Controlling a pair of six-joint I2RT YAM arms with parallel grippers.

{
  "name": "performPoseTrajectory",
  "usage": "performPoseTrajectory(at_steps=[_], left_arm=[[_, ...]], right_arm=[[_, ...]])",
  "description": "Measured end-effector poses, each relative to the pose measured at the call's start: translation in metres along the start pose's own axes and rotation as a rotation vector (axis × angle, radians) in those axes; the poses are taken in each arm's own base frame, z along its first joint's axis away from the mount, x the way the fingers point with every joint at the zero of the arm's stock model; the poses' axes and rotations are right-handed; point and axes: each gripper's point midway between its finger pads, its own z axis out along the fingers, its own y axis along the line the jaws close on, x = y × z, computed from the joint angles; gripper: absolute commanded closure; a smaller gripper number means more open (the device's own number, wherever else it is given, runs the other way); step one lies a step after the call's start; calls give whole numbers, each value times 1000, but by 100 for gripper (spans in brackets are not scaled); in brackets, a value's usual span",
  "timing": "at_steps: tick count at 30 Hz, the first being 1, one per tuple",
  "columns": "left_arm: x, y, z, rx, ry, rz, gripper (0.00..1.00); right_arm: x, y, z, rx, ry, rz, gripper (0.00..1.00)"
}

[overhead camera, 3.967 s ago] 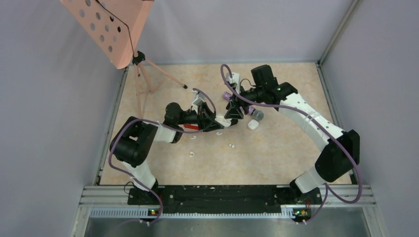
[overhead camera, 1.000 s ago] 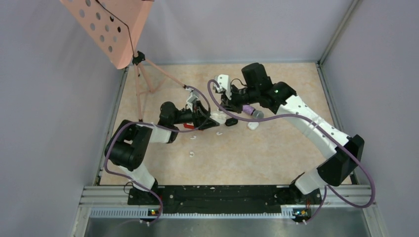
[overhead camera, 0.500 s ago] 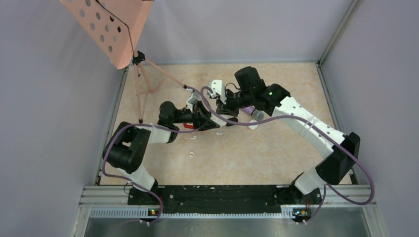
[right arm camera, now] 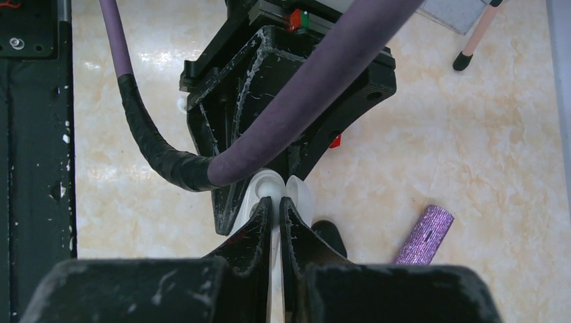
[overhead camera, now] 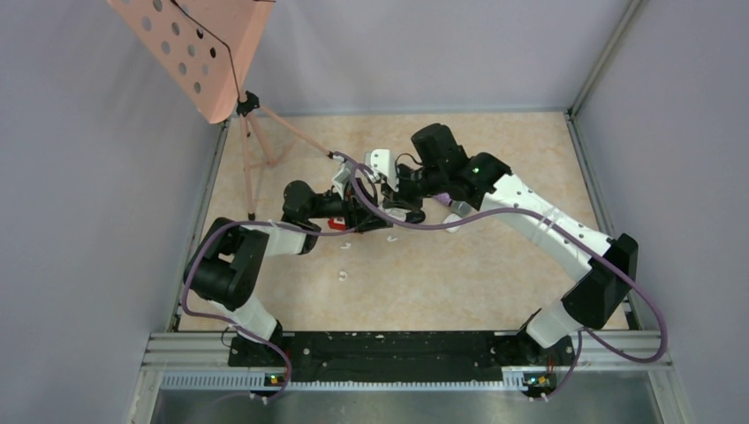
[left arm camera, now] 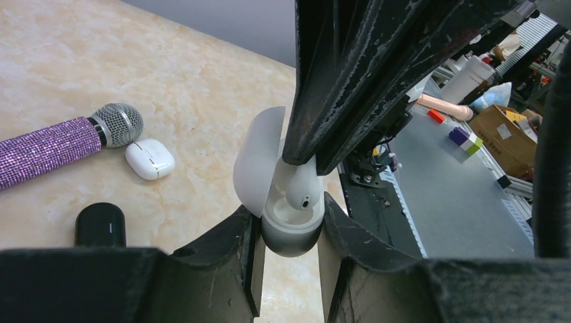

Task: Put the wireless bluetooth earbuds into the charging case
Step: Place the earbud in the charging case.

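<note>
Since my left claw is clamped on the open case and my right claw is pinched on the earbud, half inside its well, I should press straight down gently, then release

Position report. The charging case sits clamped between the fingers of my left gripper, with its lid swung open to the left. An earbud stands partly in the open well, pinched at its top by my right gripper, which comes down from above.

In the left wrist view, the microphone lies on the table left of the case. A closed case lies just beside its head, and a second closed case lies nearer my camera.

In the top view, loose earbuds lie nearer my bases than both grippers. The music stand occupies the far left corner.
</note>
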Motion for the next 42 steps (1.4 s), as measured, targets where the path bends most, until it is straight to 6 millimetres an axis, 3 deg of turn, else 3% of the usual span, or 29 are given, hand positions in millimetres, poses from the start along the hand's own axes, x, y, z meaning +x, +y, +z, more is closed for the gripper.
performPoseTrajectory(at_steps=[31,39,42], left_arm=[[3,-1,-1,6,12,-17,100],[3,-1,-1,5,13,-16,100],[4,0,-1,3,15,-22,100]], right_arm=[[3,3,7,34,49,-79,100],[4,3,8,31,51,-80,94],[4,4,10,25,51,-76,87]])
